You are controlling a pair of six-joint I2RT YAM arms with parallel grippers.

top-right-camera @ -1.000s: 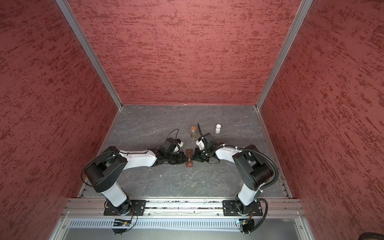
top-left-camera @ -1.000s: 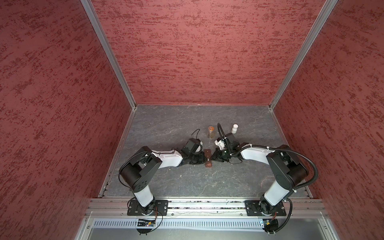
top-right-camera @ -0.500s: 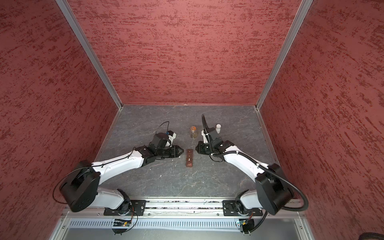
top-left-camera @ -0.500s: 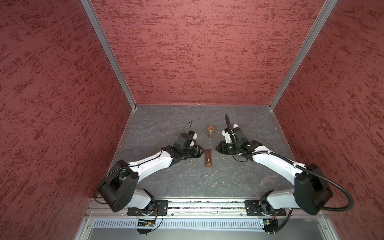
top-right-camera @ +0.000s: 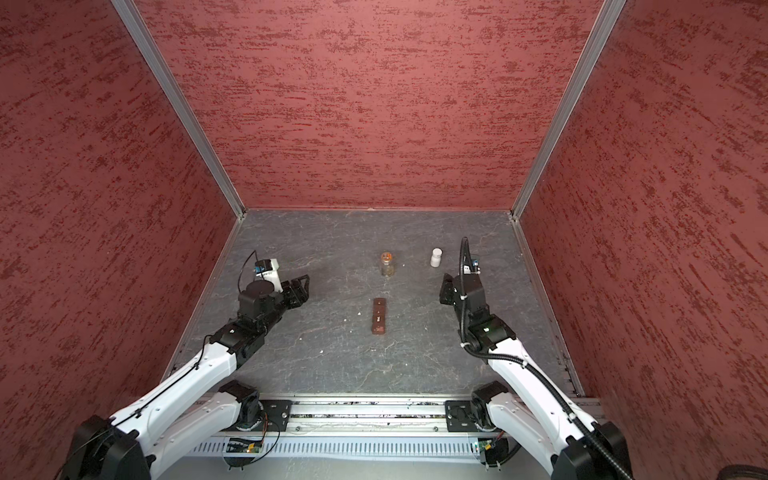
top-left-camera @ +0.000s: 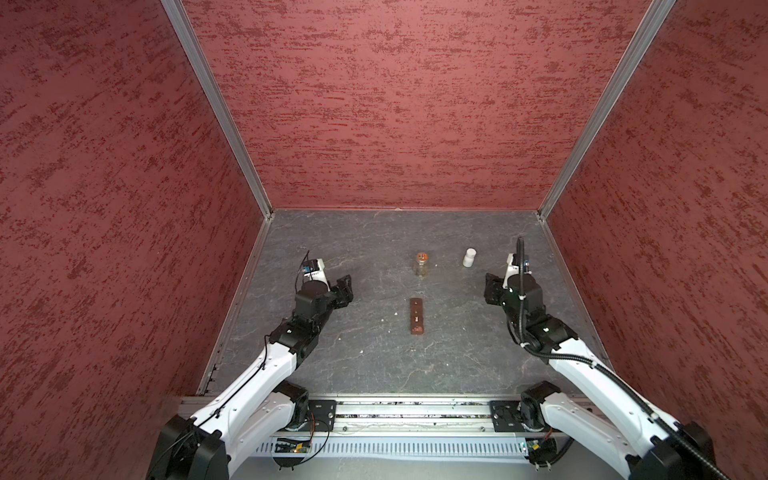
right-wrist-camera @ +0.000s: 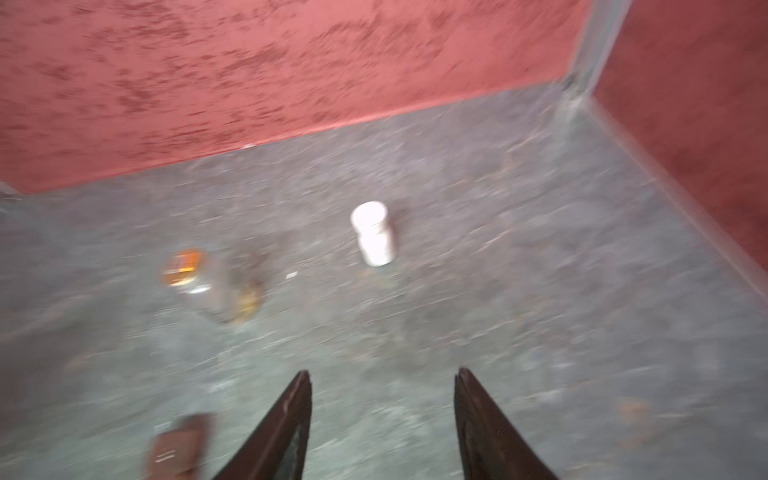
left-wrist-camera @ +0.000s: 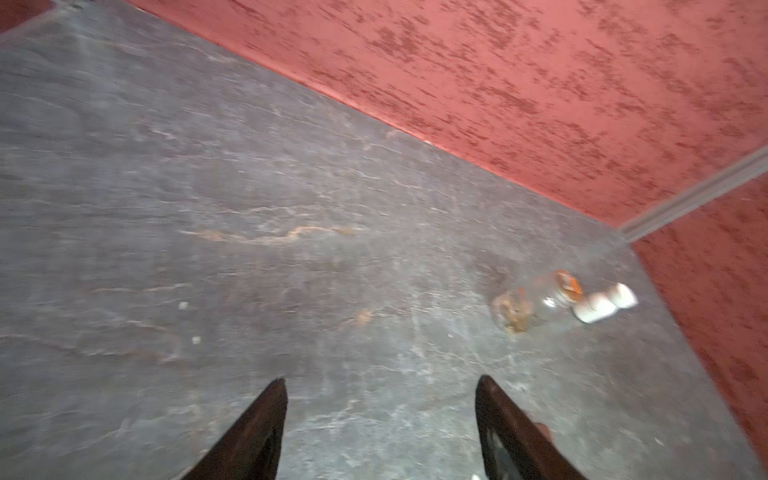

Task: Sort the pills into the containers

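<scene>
Grey table (top-left-camera: pixel 374 249) between red walls (top-left-camera: pixel 395 104): containers (top-left-camera: pixel 417 316) lie at its centre, well apart from left gripper (left-wrist-camera: pixel 382 379) and right gripper (right-wrist-camera: pixel 383 372), fingers spread, empty. Loose white specks (left-wrist-camera: pixel 183 305) (pills, probably) could scatter if a low finger sweeps them.

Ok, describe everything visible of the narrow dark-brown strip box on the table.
The narrow dark-brown rectangular strip box lies flat near the middle of the grey table, its long axis running front to back. It looks like plastic, a row of small square compartments bearing small white marks. Only the table touches it. Contents cannot be seen.
</scene>
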